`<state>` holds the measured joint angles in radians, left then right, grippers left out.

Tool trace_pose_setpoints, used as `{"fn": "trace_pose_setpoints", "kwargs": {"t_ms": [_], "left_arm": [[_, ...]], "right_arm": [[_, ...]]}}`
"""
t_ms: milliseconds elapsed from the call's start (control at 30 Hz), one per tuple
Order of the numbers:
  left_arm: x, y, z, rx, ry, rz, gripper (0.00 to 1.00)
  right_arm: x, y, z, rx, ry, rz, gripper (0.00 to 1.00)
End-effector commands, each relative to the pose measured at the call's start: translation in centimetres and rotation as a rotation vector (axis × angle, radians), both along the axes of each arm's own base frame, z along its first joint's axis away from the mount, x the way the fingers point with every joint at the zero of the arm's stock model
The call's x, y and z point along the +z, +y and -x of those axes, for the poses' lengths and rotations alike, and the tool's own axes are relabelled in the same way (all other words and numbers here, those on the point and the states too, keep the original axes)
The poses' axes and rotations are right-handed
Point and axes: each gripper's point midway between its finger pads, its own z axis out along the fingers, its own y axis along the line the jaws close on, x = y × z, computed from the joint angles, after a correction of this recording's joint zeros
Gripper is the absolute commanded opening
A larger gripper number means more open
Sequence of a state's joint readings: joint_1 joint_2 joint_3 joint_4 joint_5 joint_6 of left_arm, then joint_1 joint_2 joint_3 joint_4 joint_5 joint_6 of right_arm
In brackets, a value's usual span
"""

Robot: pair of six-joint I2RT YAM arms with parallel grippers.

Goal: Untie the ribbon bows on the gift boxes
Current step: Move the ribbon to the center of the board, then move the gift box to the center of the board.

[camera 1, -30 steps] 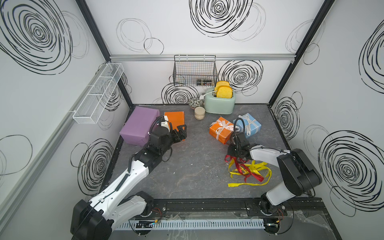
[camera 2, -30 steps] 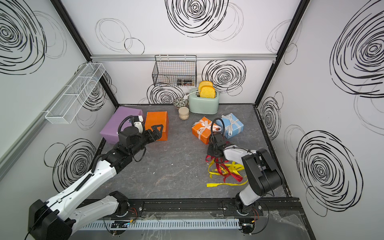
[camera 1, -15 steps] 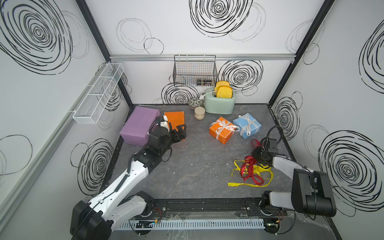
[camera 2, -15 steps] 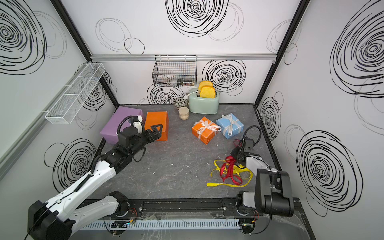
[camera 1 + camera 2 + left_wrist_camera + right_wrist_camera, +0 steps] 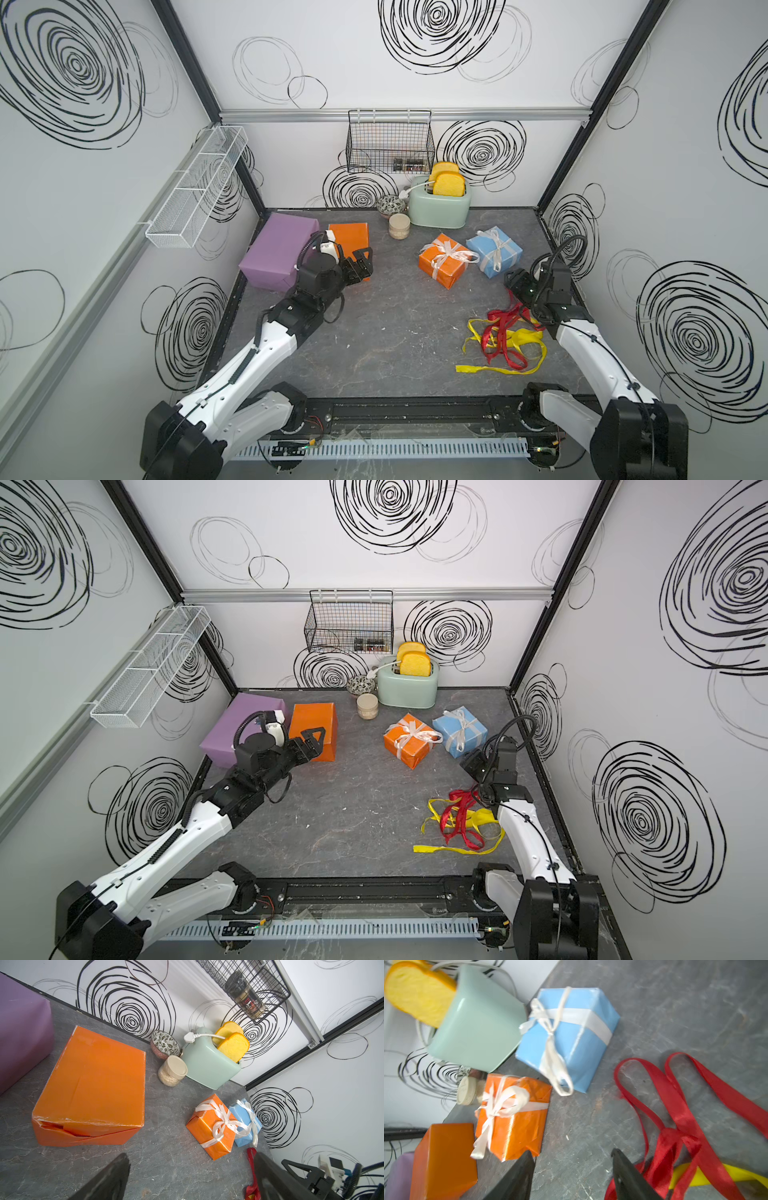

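The mint-green toaster (image 5: 439,208) stands at the back of the worktop (image 5: 374,332). Just in front of it sit the small orange box (image 5: 436,272) and the blue box (image 5: 509,253), side by side. The first carries a tied white bow (image 5: 451,251), the second a knotted silvery bow (image 5: 494,243). Well off toward the left arm's side of the toaster stand the big orange box (image 5: 349,235) and the lilac box (image 5: 276,249). Farther out in front of the toaster, toward the right arm's side, the red ribbon (image 5: 505,332) and the yellow ribbon (image 5: 525,338) lie loose in a tangle. The left pincer (image 5: 190,1154) is spread wide and empty near the big orange box, clear of it. The right pincer (image 5: 571,1151) hangs released between the blue box and the tangle, with the red ribbon just beside one finger.
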<state>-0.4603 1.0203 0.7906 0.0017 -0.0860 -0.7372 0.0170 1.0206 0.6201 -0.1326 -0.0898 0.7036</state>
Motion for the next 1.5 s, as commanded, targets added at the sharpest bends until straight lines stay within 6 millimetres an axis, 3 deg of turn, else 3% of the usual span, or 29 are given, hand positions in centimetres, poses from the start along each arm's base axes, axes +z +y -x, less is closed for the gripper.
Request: {"fn": "trace_pose_setpoints", "kwargs": {"t_ms": [0,100,200,300,600,767,1000,1233,1467], "left_arm": [[1.2,-0.3,0.1,-0.007,-0.044,0.035,0.96],[1.2,-0.5,0.1,-0.016,-0.044,0.037,0.96],[1.1,-0.9,0.2,-0.034,-0.043,0.041,0.96],[1.2,-1.7,0.3,-0.072,-0.051,0.044,0.96],[0.1,-5.0,0.9,-0.204,-0.013,0.073,0.96],[-0.8,-6.7,1.3,-0.268,0.019,0.099,0.96],[-2.5,-7.9,1.3,-0.308,0.091,0.130,0.96],[-3.8,-7.8,1.1,-0.289,0.138,0.128,0.96],[-3.8,-7.0,0.7,-0.258,0.132,0.106,0.96]], "right_arm": [[4.3,2.3,-1.4,0.059,-0.109,0.113,0.72],[5.9,5.2,-3.0,0.134,-0.101,0.211,0.86],[5.4,8.7,-5.5,0.265,-0.039,0.285,0.92],[3.4,11.0,-8.0,0.349,0.049,0.354,0.95],[-2.0,11.2,-15.9,0.405,0.253,0.356,0.98],[-4.0,11.9,-18.7,0.458,0.268,0.367,0.98],[-5.8,14.5,-18.7,0.555,0.264,0.325,0.99],[-7.3,17.3,-17.2,0.626,0.297,0.352,0.99],[-8.9,19.4,-14.6,0.670,0.342,0.371,0.98]]}}
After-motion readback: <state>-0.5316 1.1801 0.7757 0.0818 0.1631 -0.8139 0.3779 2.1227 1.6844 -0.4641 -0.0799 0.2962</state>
